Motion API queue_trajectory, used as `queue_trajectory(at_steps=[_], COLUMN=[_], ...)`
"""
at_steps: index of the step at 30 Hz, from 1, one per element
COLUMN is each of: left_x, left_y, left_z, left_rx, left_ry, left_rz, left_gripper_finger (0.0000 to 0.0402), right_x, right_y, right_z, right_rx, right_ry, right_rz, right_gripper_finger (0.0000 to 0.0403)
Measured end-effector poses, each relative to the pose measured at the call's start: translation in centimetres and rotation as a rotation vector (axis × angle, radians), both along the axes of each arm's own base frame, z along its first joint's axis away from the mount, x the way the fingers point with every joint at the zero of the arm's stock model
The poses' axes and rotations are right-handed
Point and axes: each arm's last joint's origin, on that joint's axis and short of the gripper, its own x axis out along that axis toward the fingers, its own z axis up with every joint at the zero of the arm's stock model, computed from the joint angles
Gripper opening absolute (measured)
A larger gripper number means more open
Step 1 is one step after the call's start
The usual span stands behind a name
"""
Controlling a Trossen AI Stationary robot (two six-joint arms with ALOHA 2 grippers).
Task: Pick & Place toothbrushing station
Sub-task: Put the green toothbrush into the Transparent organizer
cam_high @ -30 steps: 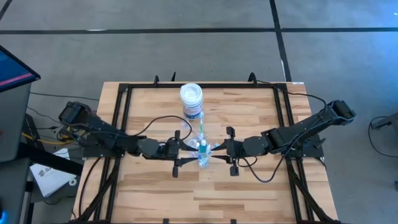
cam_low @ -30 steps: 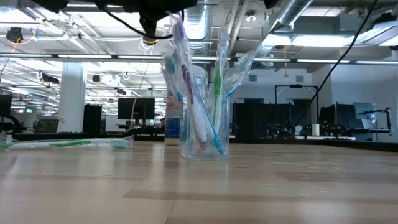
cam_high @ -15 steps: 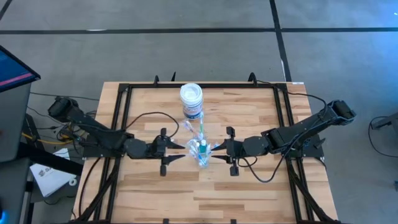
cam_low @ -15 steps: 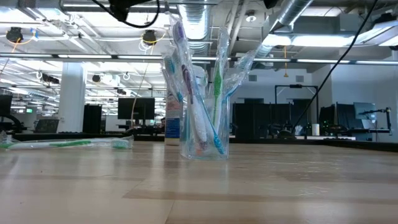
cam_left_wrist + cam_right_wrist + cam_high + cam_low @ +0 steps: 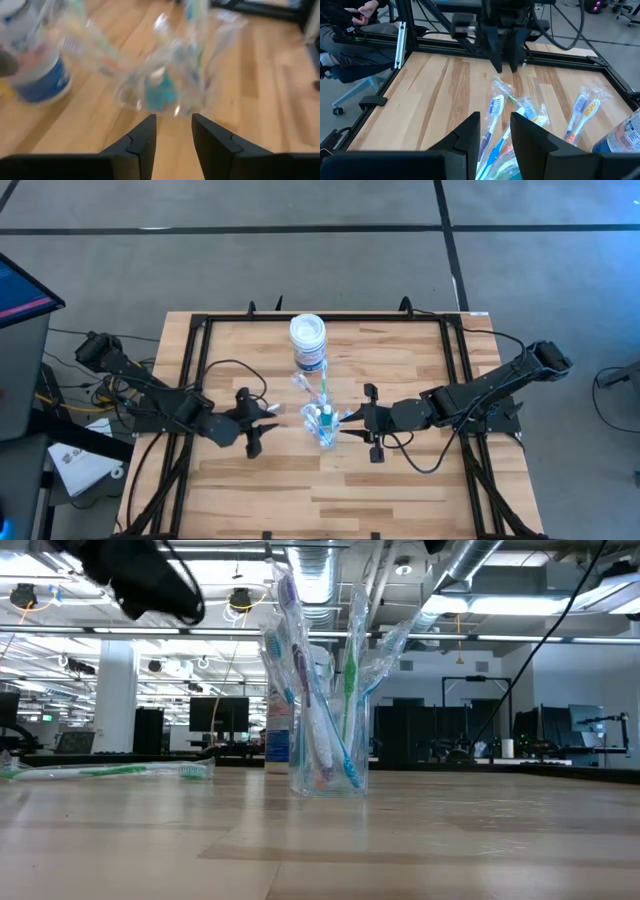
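Spanning most of the high view, the wooden table (image 5: 400, 470) carried a black frame along its edges, with bare wood open toward the near edge. Left arm lay low from the left side, elbow bent, wrist pointing at the centre; left gripper (image 5: 268, 416) sat a short way left of the clear cup (image 5: 326, 431), not touching it. Its fingers (image 5: 145, 137) stood a narrow gap apart, holding nothing. Right arm reached in from the right, stretched low across the frame; right gripper (image 5: 350, 427) sat just beside the cup's right side, fingers (image 5: 532, 132) a narrow gap apart over the brush heads; contact with cup could not be told. White jar (image 5: 308, 341) with blue label stood behind the cup, toward the far edge. Cup stood upright near table centre, packed with wrapped toothbrushes (image 5: 315, 690) fanning out. Small blue tube (image 5: 325, 419) sat inside it. One green toothbrush (image 5: 110, 771) lay flat on the wood, apart from the cup.
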Motion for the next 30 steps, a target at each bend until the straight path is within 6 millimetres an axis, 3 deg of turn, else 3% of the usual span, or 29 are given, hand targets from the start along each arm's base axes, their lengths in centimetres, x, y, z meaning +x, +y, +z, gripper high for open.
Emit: queue_trajectory(at_steps=[6, 14, 30], left_x=[-0.6, -0.7, -1.3], left_y=[0.5, 1.8, 5.0], left_z=[-1.1, -4.0, -7.0], left_rx=[-0.033, -0.038, -0.127], left_ry=[0.084, 0.173, 0.268], left_rz=[0.075, 0.156, 0.296], left_gripper_finger=[0.0117, 0.0118, 0.0147], right_x=[0.0, 0.0, 0.0], right_y=[0.0, 0.0, 0.0], right_z=[0.0, 0.0, 0.0], right_rx=[0.000, 0.000, 0.000], right_ry=[0.000, 0.000, 0.000], right_rz=[0.000, 0.000, 0.000], right_gripper_finger=[0.0098, 0.0098, 0.0098])
